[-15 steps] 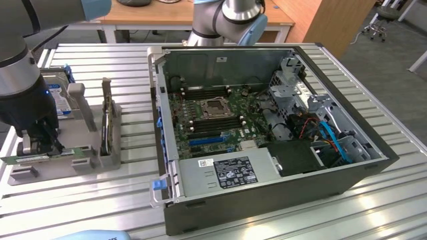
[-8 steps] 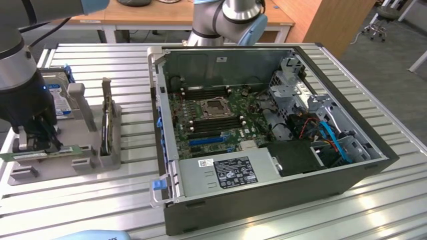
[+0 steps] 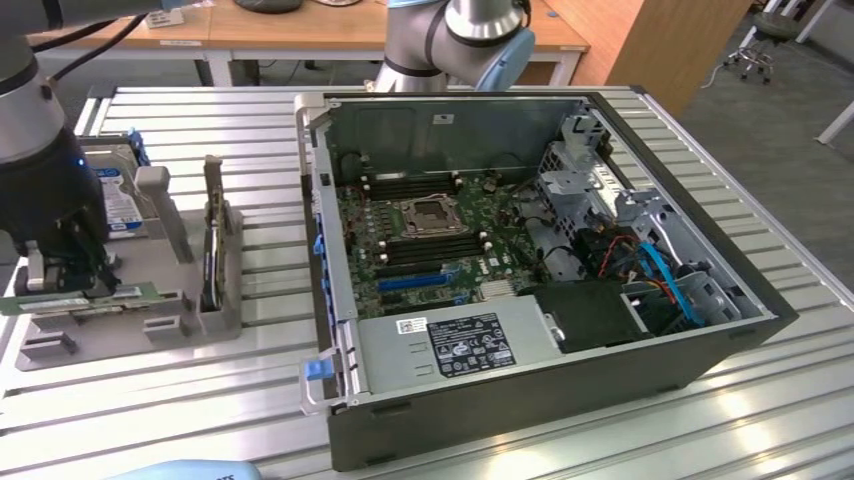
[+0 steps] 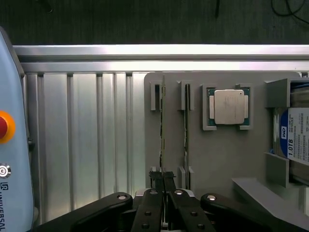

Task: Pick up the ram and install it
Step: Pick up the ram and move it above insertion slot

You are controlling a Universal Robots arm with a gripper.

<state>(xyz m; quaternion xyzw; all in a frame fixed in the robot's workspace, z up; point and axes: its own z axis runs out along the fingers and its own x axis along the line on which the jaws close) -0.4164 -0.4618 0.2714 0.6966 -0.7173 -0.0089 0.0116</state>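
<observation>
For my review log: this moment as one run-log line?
phase: lift | gripper: shut on ram | ram: at grey holder, outside computer case | lifted: yes

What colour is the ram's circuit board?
Green. The ram shows its colour best in the exterior view; the wrist view sees it edge-on.

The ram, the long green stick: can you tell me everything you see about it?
The ram is a long, thin green board with pale labels. It stands on edge, level, at the exterior view's left by the grey holder. The gripper is shut on it. It is out of its slot.
</observation>
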